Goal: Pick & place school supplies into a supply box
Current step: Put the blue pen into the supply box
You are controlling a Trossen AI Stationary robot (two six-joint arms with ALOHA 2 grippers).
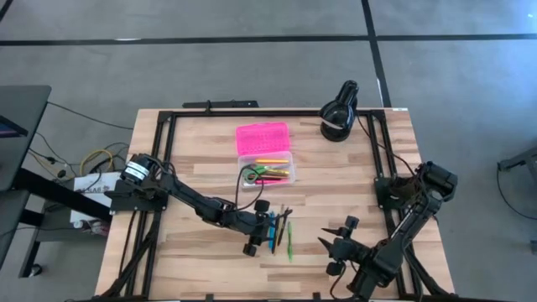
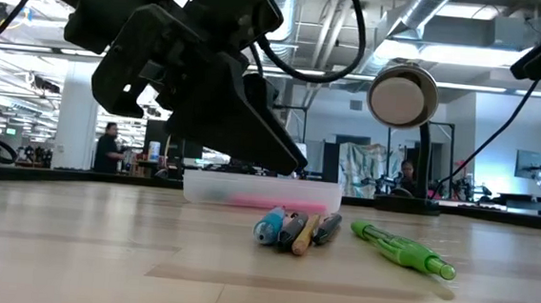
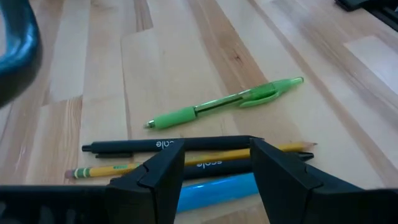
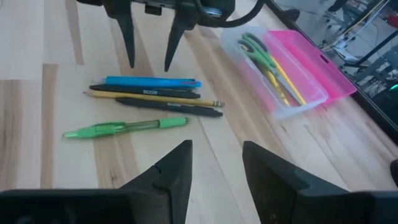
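Pens lie in a tight row near the front middle of my table [image 1: 201,151]: a blue pen [image 4: 152,82], 2 black pens [image 4: 146,93] and a yellow pencil [image 4: 155,98] side by side, with a green pen [image 4: 124,128] just apart from them. My left pincer [image 4: 149,43] hangs over the blue pen, fingers parted with nothing between them — the right wrist view shows that gap plainly, while the low view gives me only the arm's dark bulk. My right pincer [image 4: 216,165] waits near the front right of the table, also spread and holding nothing. The supply box [image 1: 265,164] sits open behind the row, pink lid [image 1: 262,135] folded back; green-handled scissors [image 4: 258,53] and a few pens already lie inside, which the low view hides behind the cloudy wall. A black lamp [image 1: 339,111] stands at the far right corner. The surface is pale wood planks in a black frame — beyond it the low view shows an open workshop with ducts overhead and a person [image 2: 108,147] far off.
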